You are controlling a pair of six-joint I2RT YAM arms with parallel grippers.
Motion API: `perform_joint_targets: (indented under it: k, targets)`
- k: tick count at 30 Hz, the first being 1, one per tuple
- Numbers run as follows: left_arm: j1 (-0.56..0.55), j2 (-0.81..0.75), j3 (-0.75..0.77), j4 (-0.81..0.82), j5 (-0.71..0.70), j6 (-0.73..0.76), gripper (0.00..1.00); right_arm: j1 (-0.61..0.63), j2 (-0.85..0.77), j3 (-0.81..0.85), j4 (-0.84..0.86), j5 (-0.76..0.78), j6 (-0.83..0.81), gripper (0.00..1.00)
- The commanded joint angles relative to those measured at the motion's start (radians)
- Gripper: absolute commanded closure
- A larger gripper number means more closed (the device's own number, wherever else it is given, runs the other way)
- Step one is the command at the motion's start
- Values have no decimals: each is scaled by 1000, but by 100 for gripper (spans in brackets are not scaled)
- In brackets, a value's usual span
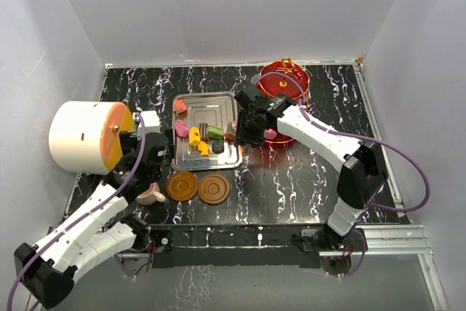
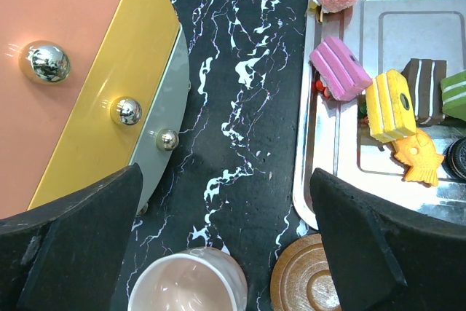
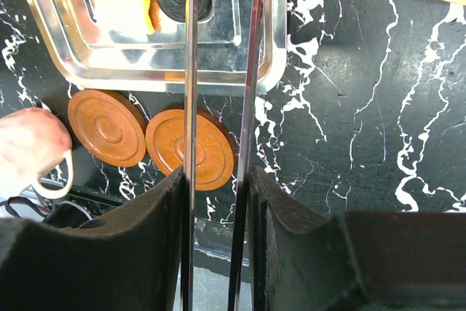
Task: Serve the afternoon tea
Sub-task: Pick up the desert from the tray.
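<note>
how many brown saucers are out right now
2. The left saucer lies by the steel tray's near edge, beside the pink cup; the right saucer sits right next to it. No others seem hidden.

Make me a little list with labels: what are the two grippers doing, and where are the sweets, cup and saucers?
left gripper: open, empty
right gripper: shut on silver tongs
sweets: on the steel tray
saucers: two, bare, side by side in front of the tray
pink cup: beside the saucers
red stand: behind the right arm
</note>
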Motion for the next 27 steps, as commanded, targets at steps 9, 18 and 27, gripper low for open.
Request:
perform_joint_targets:
  k: [9,18,27]
  targets:
    - [3,-3,1,8,-5,7,1,4,16,226,-127,187,-77,72]
    - [3,1,3,7,-4,7,1,16,108,316,-214,306,-130,72]
    - [3,4,1,9,-1,6,1,21,139,323,-239,381,-142,73]
